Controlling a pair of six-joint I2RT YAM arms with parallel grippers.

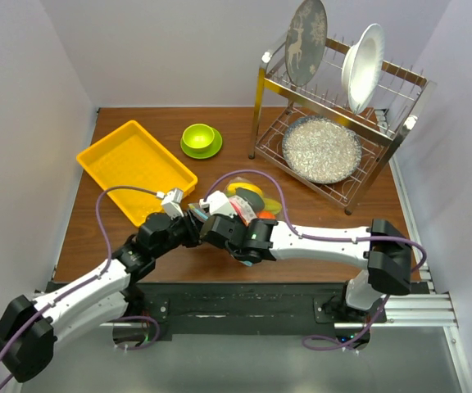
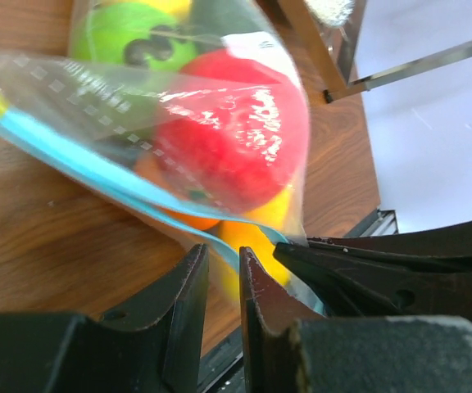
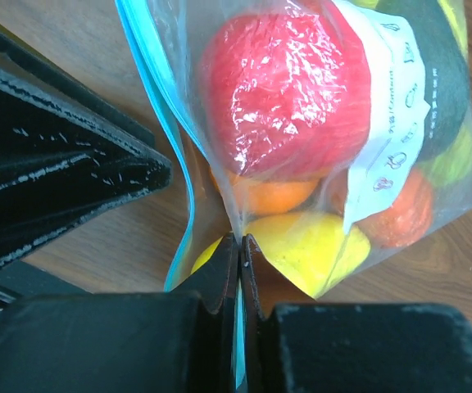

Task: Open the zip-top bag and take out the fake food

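Note:
The zip-top bag (image 1: 248, 196) lies on the table mid-front, its teal-blue zip strip (image 2: 56, 151) facing the arms. Fake food is inside: a red fruit (image 3: 285, 90), orange and yellow pieces (image 3: 318, 246), and a green one (image 2: 129, 37). My right gripper (image 3: 241, 241) is shut on the bag's film at the mouth, with the strip (image 3: 166, 106) running beside it. My left gripper (image 2: 224, 262) straddles the strip edge with a narrow gap between its fingers. The two grippers meet at the bag's near-left corner (image 1: 205, 221).
A yellow tray (image 1: 133, 168) lies at the back left. A lime-green bowl on its saucer (image 1: 201, 139) stands behind the bag. A metal dish rack (image 1: 334, 123) with plates and a silvery dish (image 1: 320, 149) fills the back right.

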